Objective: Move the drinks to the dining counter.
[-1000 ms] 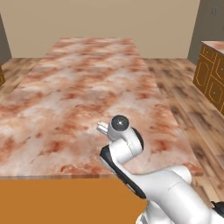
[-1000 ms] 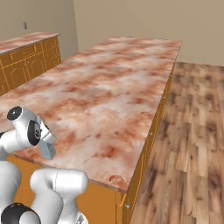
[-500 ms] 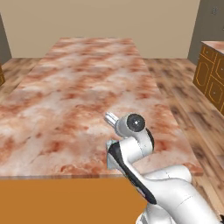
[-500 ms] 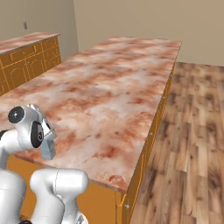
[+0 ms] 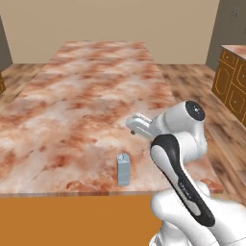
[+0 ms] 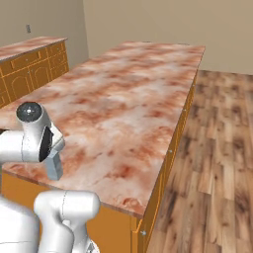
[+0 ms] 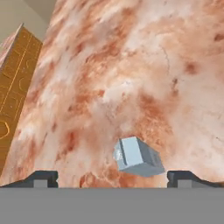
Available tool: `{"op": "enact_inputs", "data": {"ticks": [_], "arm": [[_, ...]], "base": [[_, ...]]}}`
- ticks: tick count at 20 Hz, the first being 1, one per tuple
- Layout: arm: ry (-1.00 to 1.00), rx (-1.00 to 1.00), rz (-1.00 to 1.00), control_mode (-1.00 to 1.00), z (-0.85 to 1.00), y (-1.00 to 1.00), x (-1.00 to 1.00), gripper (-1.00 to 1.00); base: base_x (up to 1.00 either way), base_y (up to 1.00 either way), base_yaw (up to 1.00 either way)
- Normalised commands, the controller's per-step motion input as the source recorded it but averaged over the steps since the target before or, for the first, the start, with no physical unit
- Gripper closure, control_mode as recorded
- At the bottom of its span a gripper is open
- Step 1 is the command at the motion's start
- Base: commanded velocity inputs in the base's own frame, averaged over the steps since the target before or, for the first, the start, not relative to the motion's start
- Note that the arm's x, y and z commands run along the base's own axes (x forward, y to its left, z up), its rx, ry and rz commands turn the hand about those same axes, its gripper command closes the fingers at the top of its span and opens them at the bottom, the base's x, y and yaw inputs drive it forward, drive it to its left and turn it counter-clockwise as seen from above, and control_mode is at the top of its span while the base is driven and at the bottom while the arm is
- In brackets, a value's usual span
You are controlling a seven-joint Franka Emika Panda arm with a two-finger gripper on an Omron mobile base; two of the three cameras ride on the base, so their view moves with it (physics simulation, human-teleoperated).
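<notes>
A small grey-blue gable-top carton (image 7: 136,157) stands upright on the reddish-pink marble worktop (image 5: 86,96). It sits below the end effector (image 7: 112,178), clear of its fingertips (image 7: 41,178). The fingers are spread wide apart.

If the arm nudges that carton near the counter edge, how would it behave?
The grey-blue carton stands upright, tall on a small base, so it probably tips rather than slides. It sits near the dining counter edge, so it might fall. Its flat sides won't roll.
</notes>
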Motion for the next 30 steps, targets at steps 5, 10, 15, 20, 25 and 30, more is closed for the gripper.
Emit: {"op": "enact_inputs", "data": {"ticks": [5, 10, 15, 20, 25, 30], "arm": [[0.00, -0.14, 0.63, -1.00, 0.02, -0.08, -0.55, -1.00], [0.03, -0.40, 0.28, -1.00, 0.63, 0.36, -0.43, -1.00], [0.13, -0.67, -0.21, -1.00, 0.84, 0.22, -0.22, -1.00], [0.05, -0.12, -0.19, -1.00, 0.28, -0.59, -0.26, -1.00], [0.00, 0.00, 0.00, -1.00, -0.06, -0.50, -0.43, -1.00], [-0.02, 0.00, 0.01, -1.00, -0.09, -0.13, -0.79, -1.00]], "base": [[0.00, 0.00, 0.00], [0.00, 0.00, 0.00], [0.00, 0.00, 0.00], [0.00, 0.00, 0.00], [0.00, 0.00, 0.00], [0.00, 0.00, 0.00]]}}
